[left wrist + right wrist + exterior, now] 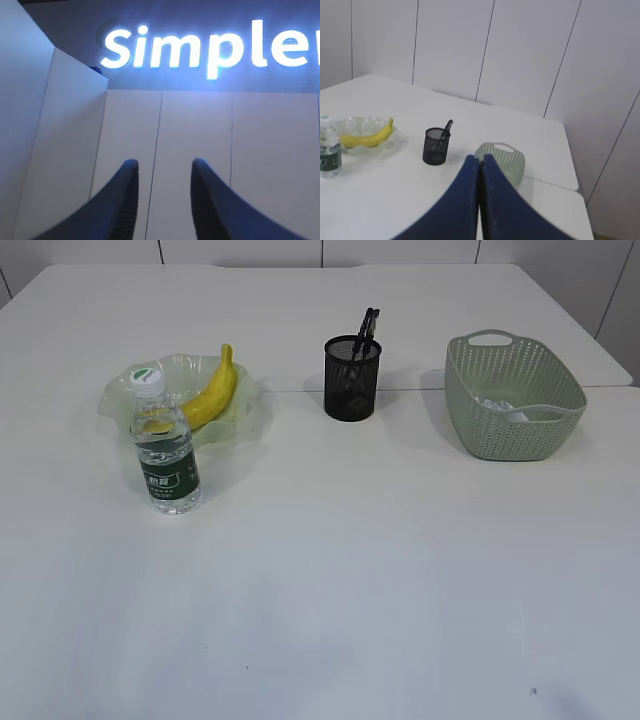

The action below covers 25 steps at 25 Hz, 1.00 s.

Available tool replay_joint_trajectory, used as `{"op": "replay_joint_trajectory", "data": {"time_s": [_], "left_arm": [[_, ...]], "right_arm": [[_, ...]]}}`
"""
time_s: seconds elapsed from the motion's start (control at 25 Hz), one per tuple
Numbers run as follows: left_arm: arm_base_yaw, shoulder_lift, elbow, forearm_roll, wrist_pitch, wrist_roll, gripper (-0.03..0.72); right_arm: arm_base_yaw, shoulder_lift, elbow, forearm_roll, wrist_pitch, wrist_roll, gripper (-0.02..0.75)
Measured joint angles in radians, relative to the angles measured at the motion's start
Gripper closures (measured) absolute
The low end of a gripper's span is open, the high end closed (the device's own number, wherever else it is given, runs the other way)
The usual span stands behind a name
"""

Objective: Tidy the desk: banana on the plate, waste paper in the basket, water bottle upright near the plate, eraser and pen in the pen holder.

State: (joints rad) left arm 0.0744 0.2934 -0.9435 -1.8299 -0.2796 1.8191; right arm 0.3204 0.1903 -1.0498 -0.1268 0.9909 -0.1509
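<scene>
Above the worktop [330,570]: left pincer [162,172] parted, empty; right pincer [480,162] pressed closed, empty. Below: pen holder [352,380] with pen [364,332], eraser unseen; basket [512,400] with waste paper [500,408]; banana [213,392] on plate [120,392]; water bottle [165,445] upright, touching-close, likely toppled by any nudge.

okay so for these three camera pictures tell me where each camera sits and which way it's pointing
Exterior view: above the near edge of the desk, slanting down at the banana, plate, water bottle, pen holder and basket; no robot parts.
Left wrist view: raised, facing wall panels and a lit sign; open left end effector below.
Right wrist view: high off the right, looking across the desk; shut right end effector below.
Shared by the exterior and right wrist views: all five objects.
</scene>
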Motion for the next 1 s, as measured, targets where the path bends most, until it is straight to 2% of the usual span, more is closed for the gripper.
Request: {"op": "replay_joint_trajectory", "data": {"time_s": [0.16,0.52,0.84,1.0], "left_arm": [[-0.040,-0.052,0.074,-0.001,-0.050,0.014,0.456],[-0.149,-0.156,0.340,-0.014,-0.116,0.015,0.473],[-0.174,-0.166,0.476,-0.017,-0.142,0.021,0.473],[-0.174,-0.166,0.499,-0.021,-0.144,0.023,0.473]], "right_arm": [[0.000,-0.105,0.101,0.000,0.048,0.039,0.748],[0.000,-0.206,0.241,-0.018,0.072,0.086,0.748],[0.000,-0.207,0.376,-0.012,0.082,0.089,0.748],[0.000,-0.207,0.441,0.019,0.080,0.089,0.748]]}}
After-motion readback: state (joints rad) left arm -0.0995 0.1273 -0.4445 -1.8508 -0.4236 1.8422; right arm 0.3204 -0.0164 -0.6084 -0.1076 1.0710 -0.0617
